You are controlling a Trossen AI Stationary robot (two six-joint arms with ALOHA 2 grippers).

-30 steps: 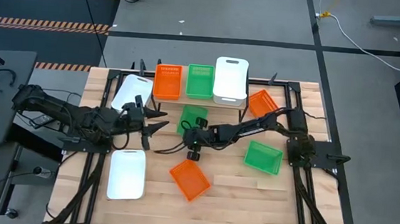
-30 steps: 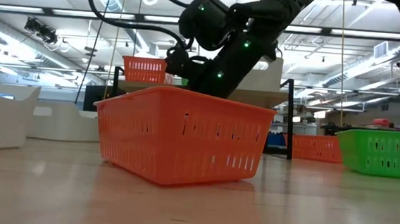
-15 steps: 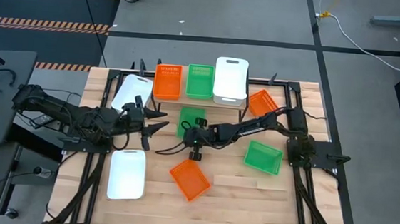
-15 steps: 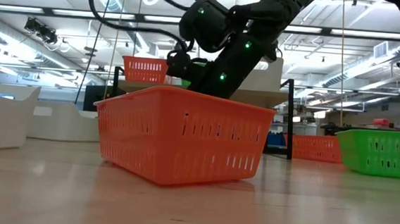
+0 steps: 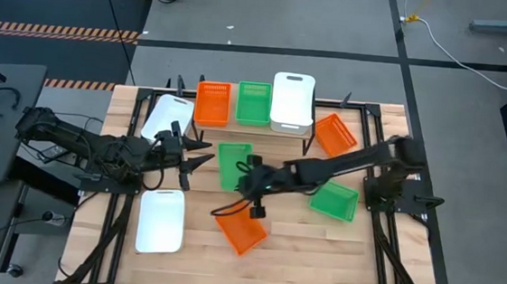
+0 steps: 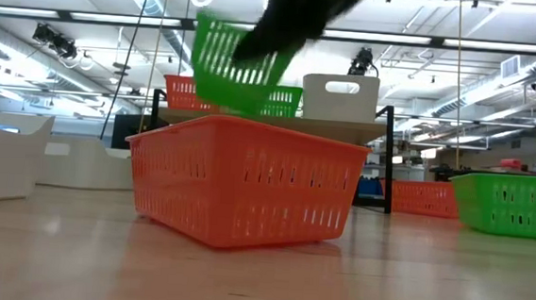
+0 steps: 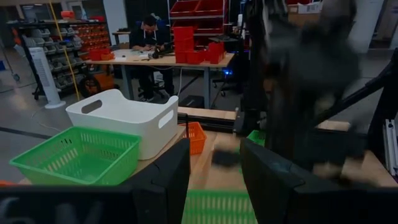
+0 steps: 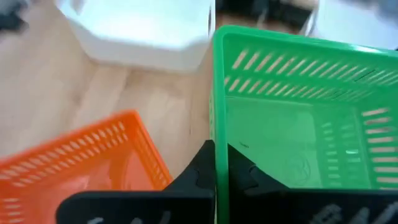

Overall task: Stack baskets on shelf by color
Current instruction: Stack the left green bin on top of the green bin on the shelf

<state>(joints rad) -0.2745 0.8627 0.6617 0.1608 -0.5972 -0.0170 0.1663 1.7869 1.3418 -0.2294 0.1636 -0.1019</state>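
My right gripper (image 5: 253, 182) is shut on a green basket (image 5: 234, 163), which hangs tilted above the table middle (image 6: 241, 58). Just nearer stands an orange basket (image 5: 239, 227) on its bottom. My left gripper (image 5: 194, 151) waits open at the table's left, pointing at the green basket, with nothing between its fingers (image 7: 214, 180). The shelf (image 5: 187, 94) along the far edge carries an orange (image 5: 212, 102), a green (image 5: 254, 104) and a white basket (image 5: 293, 100), side by side. My right gripper pinches the rim of one side wall (image 8: 214, 124) of the green basket, one finger inside the basket and one outside. The fingers lie along that wall. The basket is lifted clear of the table and hangs tilted.
Two white baskets lie at the left, one far (image 5: 167, 117) and one near (image 5: 160, 221). Another green basket (image 5: 333, 200) and another orange one (image 5: 334, 135) sit on the right half. The table's near strip is bare wood. A person sits at a desk far behind.
My right gripper has shut on the green basket's rim and risen, drifting a little toward the near edge. The basket, which stood on the table, is now lifted clear and tilted, above the orange basket's rim in the low view.
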